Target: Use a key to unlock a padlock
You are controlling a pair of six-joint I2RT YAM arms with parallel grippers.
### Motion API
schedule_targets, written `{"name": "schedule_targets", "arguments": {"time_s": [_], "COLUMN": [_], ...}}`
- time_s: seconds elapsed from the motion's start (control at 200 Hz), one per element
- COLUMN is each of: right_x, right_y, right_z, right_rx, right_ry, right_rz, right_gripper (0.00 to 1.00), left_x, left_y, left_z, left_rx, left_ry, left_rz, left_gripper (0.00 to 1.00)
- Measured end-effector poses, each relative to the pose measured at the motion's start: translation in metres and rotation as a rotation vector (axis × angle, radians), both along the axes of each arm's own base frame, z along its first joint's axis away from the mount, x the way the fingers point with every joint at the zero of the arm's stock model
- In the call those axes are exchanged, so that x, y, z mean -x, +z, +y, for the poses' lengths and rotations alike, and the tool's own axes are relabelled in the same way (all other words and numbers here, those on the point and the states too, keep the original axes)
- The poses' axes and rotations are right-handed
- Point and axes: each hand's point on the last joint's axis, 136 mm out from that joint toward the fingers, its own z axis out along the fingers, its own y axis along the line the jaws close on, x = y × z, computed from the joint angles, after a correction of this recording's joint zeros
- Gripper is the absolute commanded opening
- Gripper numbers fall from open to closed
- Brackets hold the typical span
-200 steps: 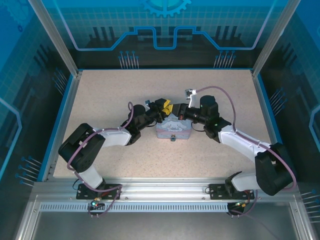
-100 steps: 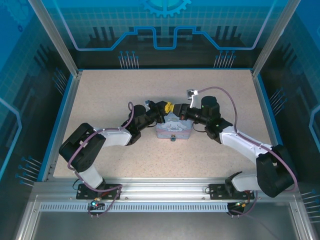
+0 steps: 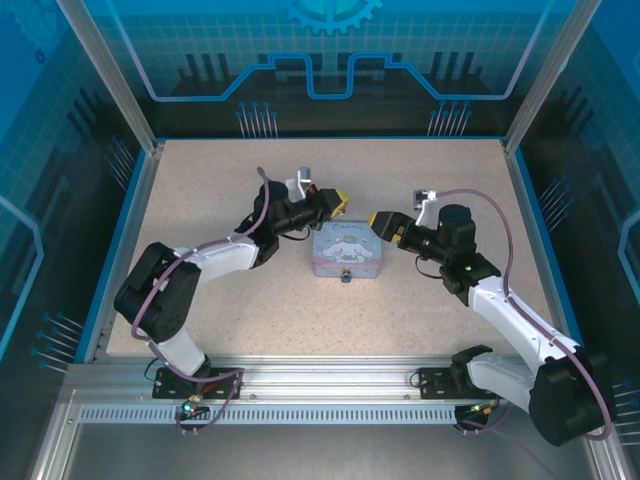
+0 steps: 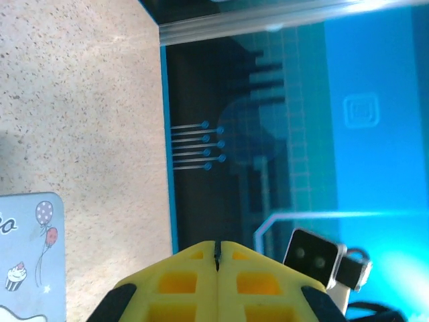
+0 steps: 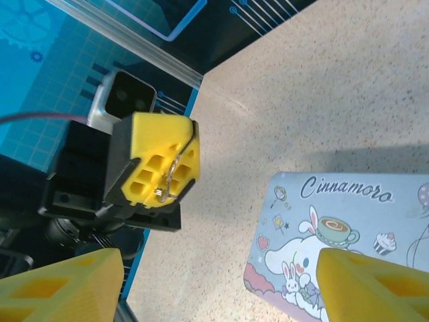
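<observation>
My left gripper point(image 3: 338, 203) hovers just behind the tin's back left corner, yellow fingers pressed shut. In the left wrist view a dark sliver sits in the seam at the left gripper's point(image 4: 216, 245) tips. The right wrist view shows the left gripper point(image 5: 175, 155) pinching the key point(image 5: 169, 180), a thin metal piece with a wire ring. My right gripper point(image 3: 381, 221) stands open at the tin's back right corner, apart from the key; its fingers point(image 5: 64, 282) spread wide with nothing between them. The padlock point(image 3: 345, 276) is a tiny dark thing at the tin's front edge.
A pale blue-grey cartoon tin point(image 3: 345, 248) lies mid-table, also seen as the tin point(image 5: 348, 221) and the tin's corner point(image 4: 27, 261). Blue panels and a blue rim point(image 3: 330, 139) close the speckled table. Aluminium posts point(image 3: 105, 75) stand at the back corners.
The two grippers met over the tin's back edge. The left one shut on the key, the right one opened and drew back to the right, and the left lifted slightly back.
</observation>
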Motion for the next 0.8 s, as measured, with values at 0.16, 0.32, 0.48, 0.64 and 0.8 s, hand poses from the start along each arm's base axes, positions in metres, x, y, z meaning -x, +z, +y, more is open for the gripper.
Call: {"name": "schedule_targets", "arguments": {"time_s": [0.16, 0.32, 0.48, 0.64, 0.8], "right_x": [0.002, 0.004, 0.000, -0.001, -0.012], "right_y": [-0.003, -0.010, -0.016, -0.003, 0.002], "right_z": [0.002, 0.005, 0.010, 0.017, 0.027], "right_rx": [-0.010, -0.018, -0.026, -0.051, -0.099], "right_ry": [0.006, 0.006, 0.024, 0.069, 0.105], "right_rz": [0.025, 0.047, 0.057, -0.005, -0.026], "right_gripper": [0.77, 0.76, 0.66, 0.56, 0.50], "left_x": [0.005, 0.021, 0.022, 0.023, 0.024], "left_y": [0.019, 0.044, 0.033, 0.019, 0.006], "left_z": [-0.006, 0.003, 0.007, 0.007, 0.007], "left_rx": [-0.351, -0.485, -0.520, -0.516, -0.465], "left_ry": [-0.019, -0.038, -0.048, -0.048, -0.026], "left_rz": [-0.170, -0.293, -0.275, -0.257, -0.238], "left_gripper": [0.00, 0.00, 0.00, 0.00, 0.00]}}
